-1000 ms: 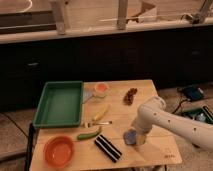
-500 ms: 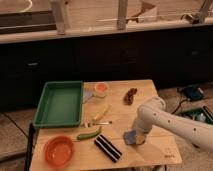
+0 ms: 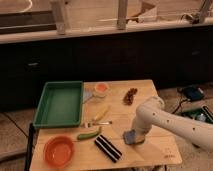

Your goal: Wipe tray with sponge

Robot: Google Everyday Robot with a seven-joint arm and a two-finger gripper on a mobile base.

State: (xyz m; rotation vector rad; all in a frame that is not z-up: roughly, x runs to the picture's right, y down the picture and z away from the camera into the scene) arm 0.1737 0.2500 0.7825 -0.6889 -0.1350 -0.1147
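1. Camera view, where things stand: the gripper (image 3: 133,133) is down at the near right part of the table (image 3: 155,150), right on top of the sponge (image 3: 129,138). The arm hides its tip, so I cannot tell whether it has hold of the sponge or only rests on it.
2. The tray (image 3: 60,102) sits at the far left of the table, well apart from the sponge. No wiping looks possible yet.
3. Risk, a poor hold: if the soft sponge is only pinched at an edge, it could slip out on the lift and drop to the table.
4. Risk, the route: the striped block (image 3: 108,148), the green pod (image 3: 89,134) and the fork (image 3: 98,123) lie between sponge and tray. A low carry could knock them.
5. Risk, the rim: coming in too low could catch the tray's raised edge and shove the tray.
6. Against the earlier frames: nothing visibly differs. Arm, sponge and tray all keep their places.
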